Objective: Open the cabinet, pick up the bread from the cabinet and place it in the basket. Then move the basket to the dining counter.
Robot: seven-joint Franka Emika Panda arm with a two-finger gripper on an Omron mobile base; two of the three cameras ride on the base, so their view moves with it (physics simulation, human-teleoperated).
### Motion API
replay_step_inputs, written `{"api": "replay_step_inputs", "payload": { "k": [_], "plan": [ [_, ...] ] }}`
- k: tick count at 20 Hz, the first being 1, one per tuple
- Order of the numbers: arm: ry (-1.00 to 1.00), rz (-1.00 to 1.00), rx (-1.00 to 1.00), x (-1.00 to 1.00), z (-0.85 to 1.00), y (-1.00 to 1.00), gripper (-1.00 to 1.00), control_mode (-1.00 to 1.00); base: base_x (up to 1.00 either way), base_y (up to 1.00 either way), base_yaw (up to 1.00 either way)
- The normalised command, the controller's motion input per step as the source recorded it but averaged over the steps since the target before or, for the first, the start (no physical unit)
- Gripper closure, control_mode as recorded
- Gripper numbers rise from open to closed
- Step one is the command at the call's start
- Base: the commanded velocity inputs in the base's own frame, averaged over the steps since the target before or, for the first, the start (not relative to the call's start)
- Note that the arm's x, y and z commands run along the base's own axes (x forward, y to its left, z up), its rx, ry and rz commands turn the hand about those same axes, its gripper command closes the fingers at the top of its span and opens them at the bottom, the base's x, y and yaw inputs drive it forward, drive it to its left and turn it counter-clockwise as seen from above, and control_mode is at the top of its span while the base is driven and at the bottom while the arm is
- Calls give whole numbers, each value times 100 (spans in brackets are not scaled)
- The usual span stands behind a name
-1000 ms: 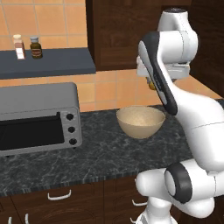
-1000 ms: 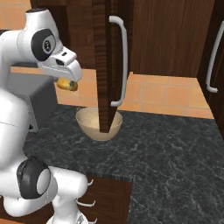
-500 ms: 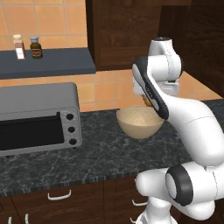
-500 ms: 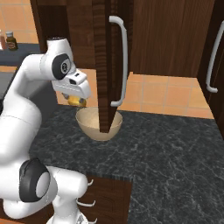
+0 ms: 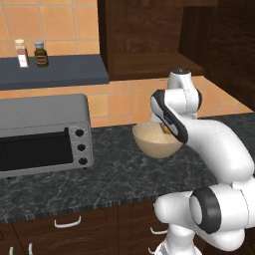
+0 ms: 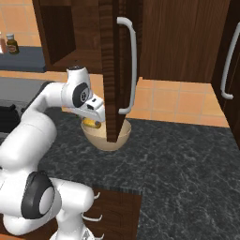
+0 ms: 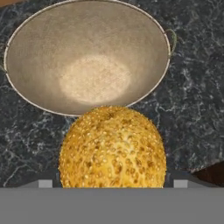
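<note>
A golden bread [image 7: 113,148] bun has a rough, seeded crust. The tan basket [image 7: 87,57] looks matt and grainy inside. The bench [image 6: 187,159] is glossy black speckled stone; the cabinet [image 6: 108,70] is dark wood grain with a smooth metal handle [image 6: 131,65].

Bread [image 7: 112,148] in tool, above basket [image 7: 39,48] on worktop [image 7: 192,109].

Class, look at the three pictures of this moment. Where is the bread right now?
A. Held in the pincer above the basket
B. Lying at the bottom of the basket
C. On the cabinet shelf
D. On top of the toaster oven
A: in the hand view the bread sits in the pincer with the empty basket below it.
</note>
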Motion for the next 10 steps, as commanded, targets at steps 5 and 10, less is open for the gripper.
{"api": "replay_step_inputs", "payload": {
  "k": [5,10],
  "plan": [
    [0,0,0,55,-46,-10,100,-100,0,0,0],
    [1,0,1,69,-31,-7,100,-100,0,0,0]
  ]
}}
